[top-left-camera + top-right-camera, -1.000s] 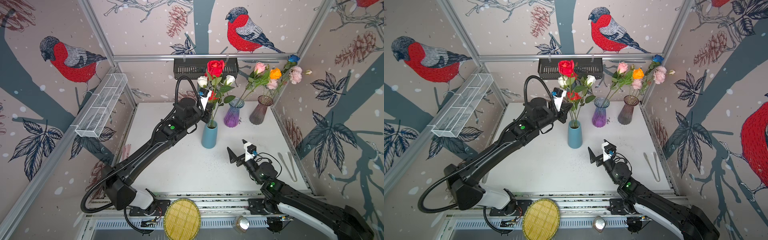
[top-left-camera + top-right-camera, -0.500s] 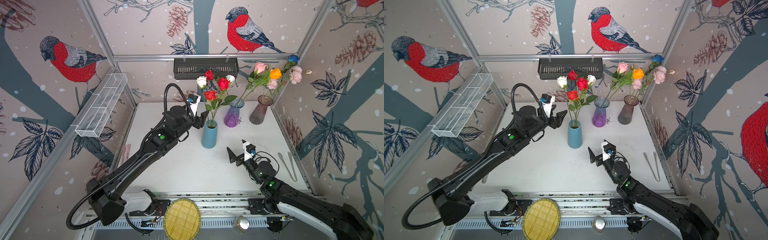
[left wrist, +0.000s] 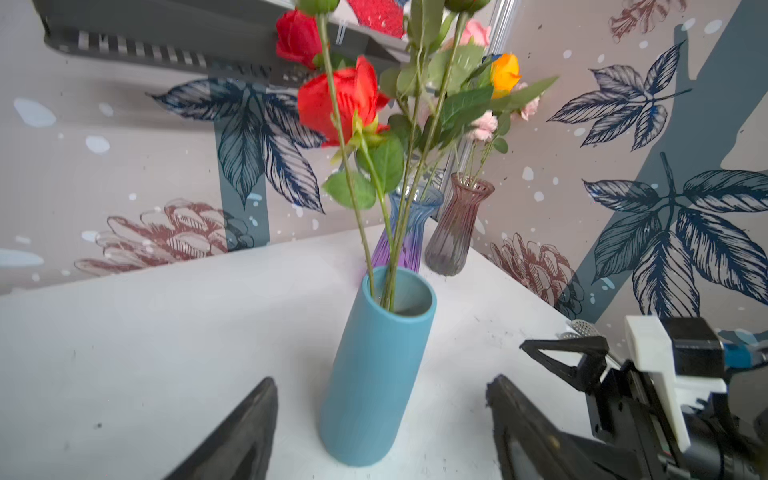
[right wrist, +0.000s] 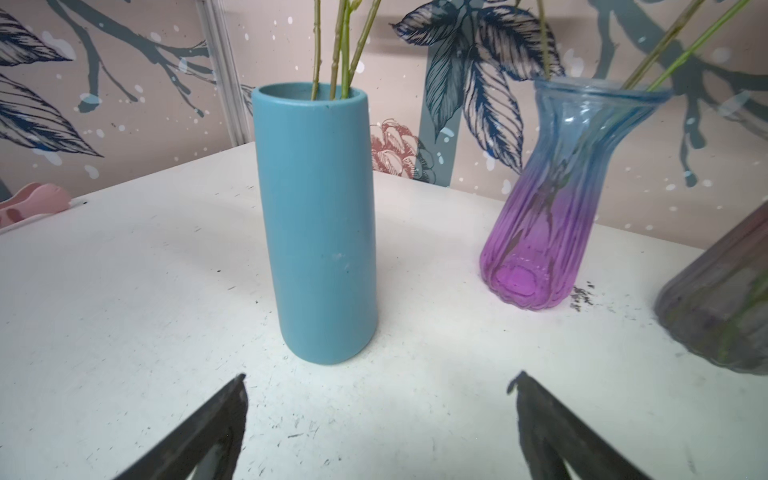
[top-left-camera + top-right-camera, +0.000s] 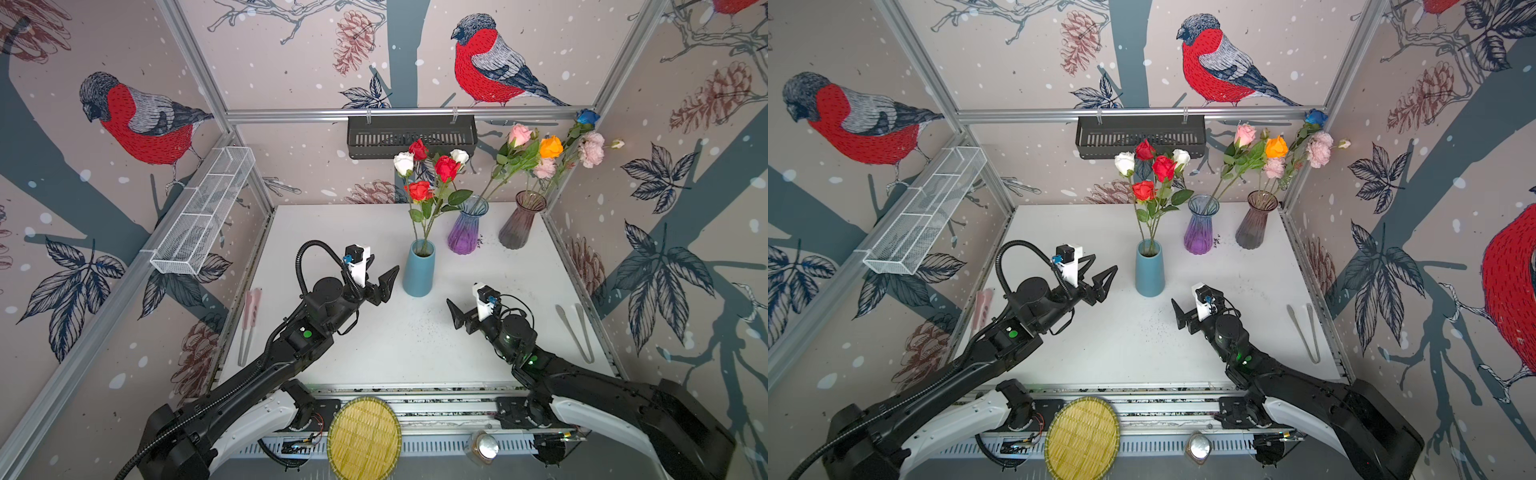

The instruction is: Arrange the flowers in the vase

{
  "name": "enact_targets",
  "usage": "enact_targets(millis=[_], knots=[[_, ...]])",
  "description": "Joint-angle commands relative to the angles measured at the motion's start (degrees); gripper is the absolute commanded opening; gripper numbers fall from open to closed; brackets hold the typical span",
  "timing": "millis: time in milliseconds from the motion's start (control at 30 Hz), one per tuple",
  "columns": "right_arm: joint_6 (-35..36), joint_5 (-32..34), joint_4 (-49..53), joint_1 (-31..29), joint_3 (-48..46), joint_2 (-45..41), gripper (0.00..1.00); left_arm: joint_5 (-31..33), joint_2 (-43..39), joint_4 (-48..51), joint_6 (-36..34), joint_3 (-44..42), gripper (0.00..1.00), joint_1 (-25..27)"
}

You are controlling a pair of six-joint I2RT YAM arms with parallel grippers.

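Red and white flowers (image 5: pixel 1152 170) are standing in the blue vase (image 5: pixel 1149 270); the left gripper (image 5: pixel 1100 272) is hovering beside it, jaws apart.

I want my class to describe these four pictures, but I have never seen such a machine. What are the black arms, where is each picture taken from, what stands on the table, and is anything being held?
The black arms are two robot arms, each ending in a two-fingered gripper. Two pictures look down from overhead, nearly alike; the other two come from a camera on each wrist, so the dark fingers show at their edge. On the white table stand a blue vase with red and white roses, a purple vase and a brownish vase, both holding mixed flowers. Tongs lie at the table's side. The left gripper and right gripper both stand open, holding nothing.
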State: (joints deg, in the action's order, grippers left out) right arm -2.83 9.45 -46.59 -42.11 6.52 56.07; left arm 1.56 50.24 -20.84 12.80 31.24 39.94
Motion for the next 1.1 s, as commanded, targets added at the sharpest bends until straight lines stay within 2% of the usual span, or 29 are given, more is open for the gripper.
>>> enact_targets(millis=[0, 133, 267, 367, 500, 733, 933, 1067], knots=[[-1.94, -5.62, -4.73, 0.77, 1.93, 3.65, 1.0, 2.28, -1.2, -7.16, 3.39, -4.41, 0.85, -0.04], [-3.65, -9.26, -8.33, 1.59, 4.91, 10.06, 1.0, 2.22, -3.21, -10.71, 5.36, -10.69, 0.85, -0.04], [-3.34, -12.76, -19.14, 1.25, 6.89, 18.95, 0.99, 2.52, -5.56, -12.91, 5.92, -14.74, 0.85, -0.04], [-3.71, -10.32, -22.87, 1.11, 10.27, 23.56, 1.0, 2.51, -7.56, -12.01, 5.29, -15.92, 0.85, -0.04], [-0.72, -10.03, -21.77, 1.37, 17.25, 29.56, 0.99, 2.38, -10.72, -10.16, 4.54, -17.07, 0.85, -0.04], [-0.36, -9.93, -18.84, 3.06, 26.7, 37.97, 0.99, 3.51, -17.16, -6.69, 3.56, -17.97, 0.88, -0.04], [0.01, -12.39, -19.66, 3.24, 31.22, 43.74, 0.99, 3.39, -18.95, -6.81, 3.55, -18.15, 0.87, -0.04], [-0.36, -15.44, -25.12, 3.42, 31.66, 47.25, 1.0, 2.4, -17.83, -7.24, 3.46, -17.8, 0.88, -0.04]])
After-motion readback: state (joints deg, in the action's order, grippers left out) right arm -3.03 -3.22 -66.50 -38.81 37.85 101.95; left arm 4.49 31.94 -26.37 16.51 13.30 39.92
